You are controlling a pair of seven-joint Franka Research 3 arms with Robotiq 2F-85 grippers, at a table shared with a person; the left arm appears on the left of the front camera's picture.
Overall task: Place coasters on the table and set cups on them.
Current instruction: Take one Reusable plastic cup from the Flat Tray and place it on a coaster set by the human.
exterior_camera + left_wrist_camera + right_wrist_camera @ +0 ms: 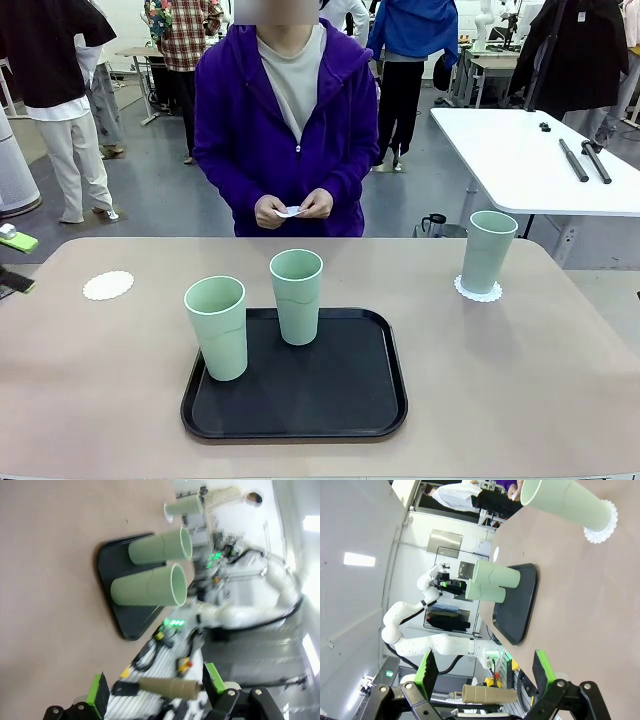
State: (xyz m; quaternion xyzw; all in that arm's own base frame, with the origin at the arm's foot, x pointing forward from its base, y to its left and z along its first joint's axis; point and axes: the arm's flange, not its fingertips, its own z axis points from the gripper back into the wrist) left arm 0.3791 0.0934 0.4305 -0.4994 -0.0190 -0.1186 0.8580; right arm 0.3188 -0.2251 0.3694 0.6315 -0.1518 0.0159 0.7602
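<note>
Three cups are upright on the table, and only one is finished: the right cup stands on its coaster, well apart from the rest. The other two wait on the black tray in the middle. The left tray cup is by the tray's left edge, and the middle tray cup is just behind it to the right, close but not touching. An empty coaster lies flat on the bare table on my left, beyond the tray's left edge. Across from me, the person's hands hold a third coaster that has not been set down. My left gripper is spread as wide as it goes with nothing between its green pads, and my right gripper is just as wide and just as empty. I judge the next move turns on the short line from the left tray cup out to the empty coaster, both on my left half of the table. That makes my left arm the nearer one; my right would have to reach over the tray and the other cup. From my left wrist the cups lie ahead along my fingers, the left tray cup nearest. They look tipped on their sides there only because the wrist is rolled. The cup's long axis is vertical, rim up and narrower at the base. I would therefore come in level from the side, straddle its wall, lift it clear of the tray, and carry it leftward.
</note>
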